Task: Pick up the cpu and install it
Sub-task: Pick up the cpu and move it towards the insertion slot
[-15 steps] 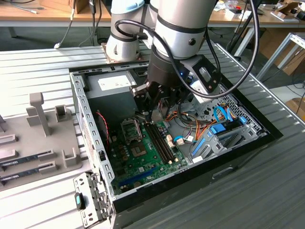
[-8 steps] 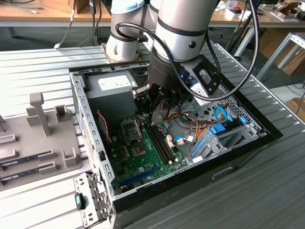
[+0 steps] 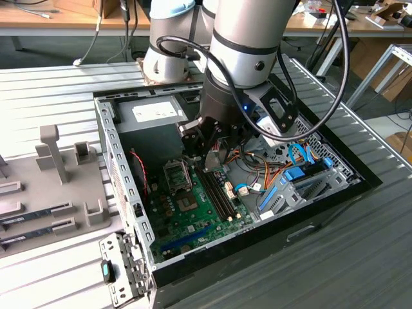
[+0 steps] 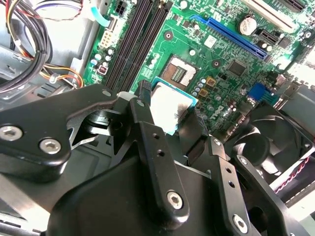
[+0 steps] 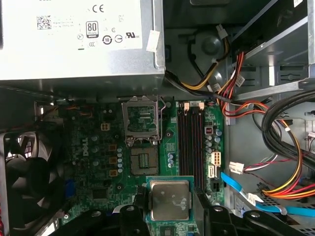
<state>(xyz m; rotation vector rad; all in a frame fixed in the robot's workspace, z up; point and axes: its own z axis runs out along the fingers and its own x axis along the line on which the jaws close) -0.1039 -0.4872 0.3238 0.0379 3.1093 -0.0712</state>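
The cpu [image 5: 170, 200] sits in the tool [image 4: 170, 108], above the motherboard [image 5: 170, 142], inside the case [image 3: 113, 149]

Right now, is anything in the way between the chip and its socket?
Nothing visible is. The gripper holds the cpu by its edges above the board, and the socket beside it lies uncovered, with only bare board between them.

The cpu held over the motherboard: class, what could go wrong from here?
1. The gripper grips the cpu by two opposite edges; it might slip or tilt and drop onto the motherboard.
2. It appears not yet lined up with the open socket; lowered askew, it could bend the contacts.
3. The raised socket frame and memory slots stand close; the gripper might strike them.
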